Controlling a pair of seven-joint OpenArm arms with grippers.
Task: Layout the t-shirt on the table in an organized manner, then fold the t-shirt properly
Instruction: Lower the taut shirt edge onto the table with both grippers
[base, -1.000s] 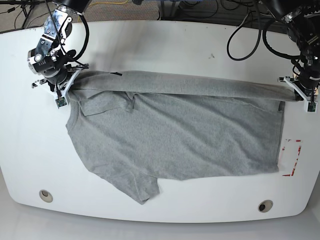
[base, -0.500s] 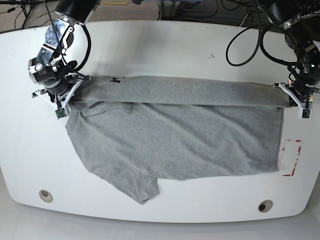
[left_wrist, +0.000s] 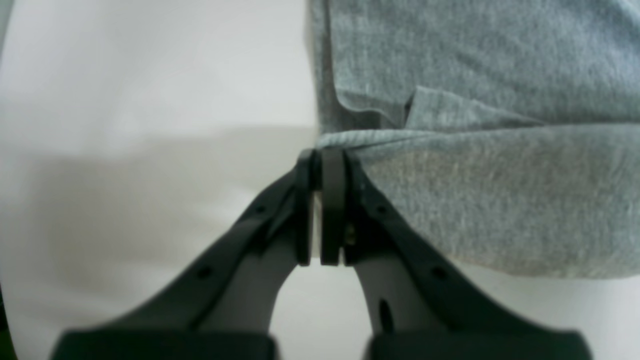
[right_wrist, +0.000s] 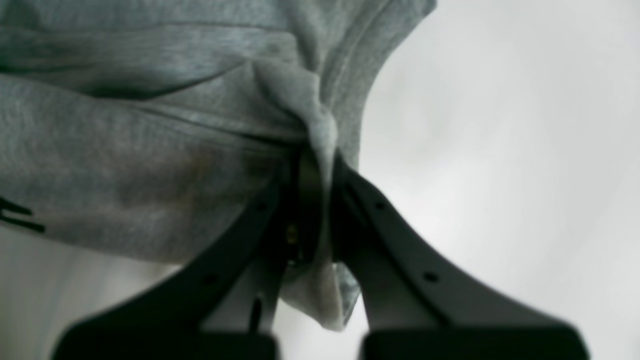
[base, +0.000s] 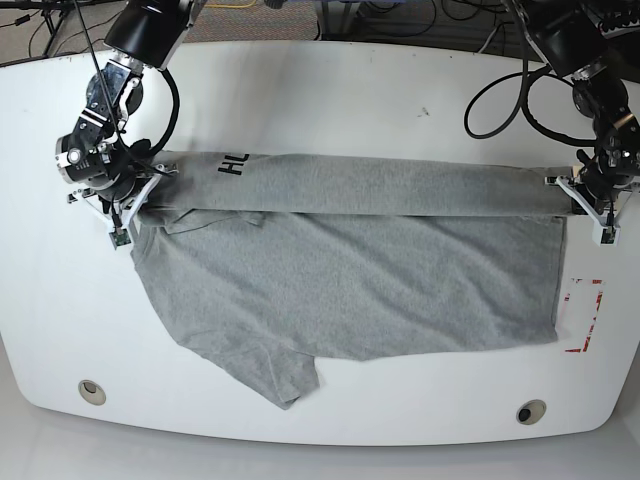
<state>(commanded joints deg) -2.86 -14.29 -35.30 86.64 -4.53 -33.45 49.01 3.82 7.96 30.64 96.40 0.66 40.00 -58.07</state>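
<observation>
Nearest, the t-shirt (base: 350, 290) lies flat on the table (base: 320, 90). Further back, its far edge is stretched between both arms: right gripper (base: 122, 200) clamps bunched cloth, left gripper (base: 592, 200) pinches just a thin hem. That thin pinch could slip under tension, dropping the fold crooked.

From above, the left gripper (left_wrist: 320, 170) has its dark jaws pressed together on a folded edge of the grey t-shirt (left_wrist: 500, 200), over the white table (left_wrist: 125, 150).
</observation>
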